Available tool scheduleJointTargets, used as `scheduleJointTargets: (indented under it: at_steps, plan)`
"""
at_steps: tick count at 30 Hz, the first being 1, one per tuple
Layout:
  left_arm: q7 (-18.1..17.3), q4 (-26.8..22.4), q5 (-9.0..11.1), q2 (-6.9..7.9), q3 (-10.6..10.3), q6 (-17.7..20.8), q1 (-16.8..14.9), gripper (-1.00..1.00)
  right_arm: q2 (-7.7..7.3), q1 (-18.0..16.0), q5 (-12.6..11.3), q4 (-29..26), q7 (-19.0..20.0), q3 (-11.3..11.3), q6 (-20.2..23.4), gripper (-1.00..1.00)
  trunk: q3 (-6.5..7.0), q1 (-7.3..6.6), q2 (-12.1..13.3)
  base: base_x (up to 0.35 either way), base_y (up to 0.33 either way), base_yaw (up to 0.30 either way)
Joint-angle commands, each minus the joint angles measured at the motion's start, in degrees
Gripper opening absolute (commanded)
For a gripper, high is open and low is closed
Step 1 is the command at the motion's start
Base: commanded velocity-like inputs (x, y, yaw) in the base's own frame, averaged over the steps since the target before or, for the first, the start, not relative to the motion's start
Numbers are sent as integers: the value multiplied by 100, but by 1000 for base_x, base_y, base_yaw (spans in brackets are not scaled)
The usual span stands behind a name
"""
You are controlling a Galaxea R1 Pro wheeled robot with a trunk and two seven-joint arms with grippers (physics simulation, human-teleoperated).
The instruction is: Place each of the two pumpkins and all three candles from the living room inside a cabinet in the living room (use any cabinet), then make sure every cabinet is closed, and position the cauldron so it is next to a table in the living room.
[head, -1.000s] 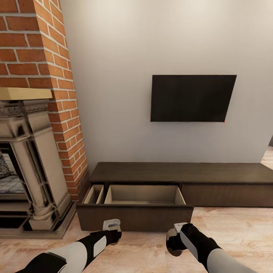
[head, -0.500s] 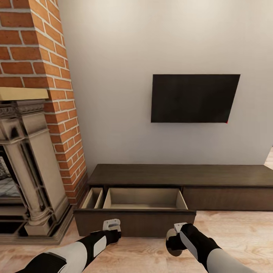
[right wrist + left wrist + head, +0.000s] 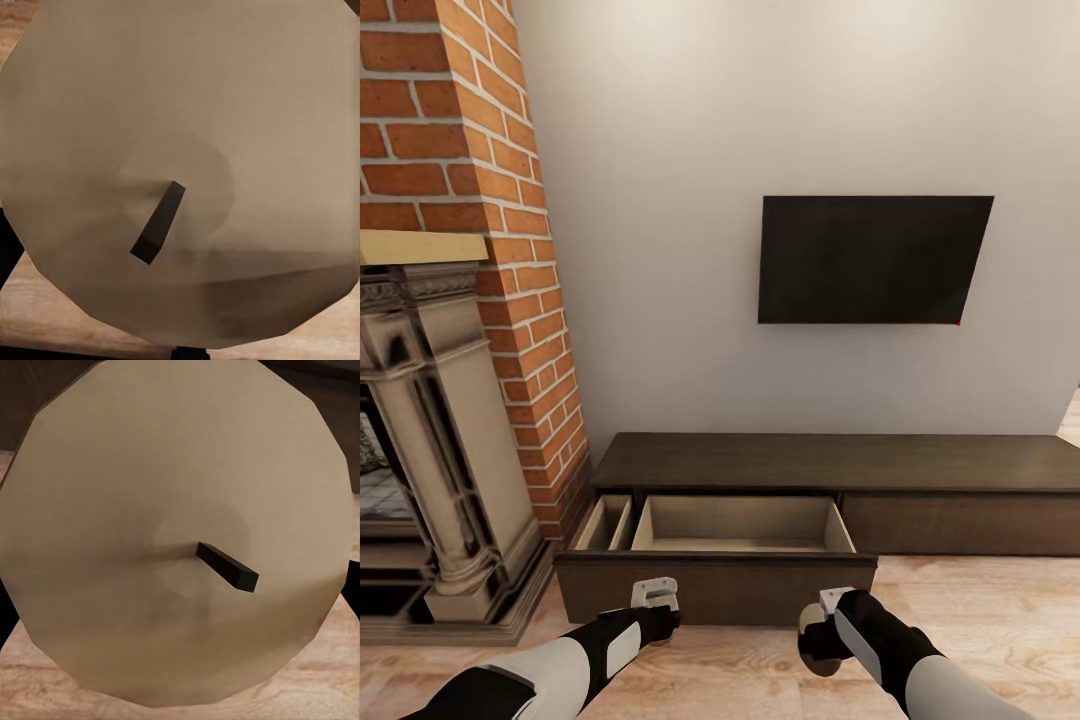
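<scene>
Left gripper hangs low at about 7 o'clock in the head view, just short of the pulled-out cabinet drawer; its wrist camera looks straight onto the flat tan end of a candle with a short dark wick, so I judge the fingers are clamped on it, though the fingers themselves are hidden. Right gripper sits at about 5 o'clock, also beside the drawer front, and its wrist view gives the same close picture: a second candle with its wick, apparently held.

Behind the drawer front, the long dark cabinet runs along the wall under the TV, with the brick fireplace at 9 o'clock. Its drawer has a wide compartment and a narrow one at its left.

Both candles look ready to drop in. To do it well, I would lift each gripper over the front board rather than push into it, carry it clear above the wide compartment, lower until the candle is near the floor, and only then release, one arm at a time. Keep them apart so neither topples or blocks shutting the drawer.
</scene>
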Motion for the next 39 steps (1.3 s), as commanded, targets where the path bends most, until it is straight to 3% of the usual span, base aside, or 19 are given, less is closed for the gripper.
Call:
scheduleJointTargets:
  at_steps: [1, 9, 12, 15, 16, 21, 23, 26, 30, 32, 39]
  plan:
    - [9, 7, 53, -3, -49, 8, -7, -100, -7, -4, -47, -12, -26, 41, 23, -100, -6, 0, -4, 0, 0, 0]
    - [-76, -93, 59, 14, -48, 17, -7, -100, -22, -4, -69, -98, -8, 21, 83, -100, -6, 0, -4, 0, 0, 0]
    - [-98, -307, 57, 14, -49, 124, -7, -100, -28, -10, -77, -231, -3, 17, 416, -100, -6, 0, -4, 0, 0, 0]
    - [-90, -840, 54, 19, -50, 769, -7, -100, -31, -12, -81, -496, 1, 13, 850, -100, -6, 0, -4, 0, 0, 0]
    - [-88, -962, 53, 22, -50, 929, -7, -100, -31, -14, -81, -538, 1, 13, 897, -100, -6, 0, -4, 0, 0, 0]
    - [-34, -2076, 45, 38, -49, 2456, -9, -100, -32, -181, -96, -685, 2, 11, 1075, -100, -6, 0, -4, 0, 0, 0]
    - [-24, -2234, 46, 40, -45, 2827, -13, -100, -32, -295, -107, -697, 5, -17, 1092, -100, -6, 0, -4, 0, 0, 0]
    - [-6, -2330, 49, 35, -3, 3146, -33, -100, -32, -443, -110, -700, 1, -290, 1126, -100, -6, 0, -4, 0, 0, 0]
    - [10, -2021, 52, 28, 398, 3290, -83, -100, -32, -770, -92, -635, -13, -850, 1449, -100, -6, 0, -4, 0, 0, 0]
    - [14, -1784, 52, 17, 538, 3315, -244, -100, -29, -1033, -92, -499, -14, -949, 1640, -100, -6, 0, -4, 0, 0, 0]
    - [143, -1600, 49, -28, 632, 3553, -741, -100, -24, -1599, -86, -33, -17, -1009, 1760, -100, -6, 0, -4, 0, 0, 0]
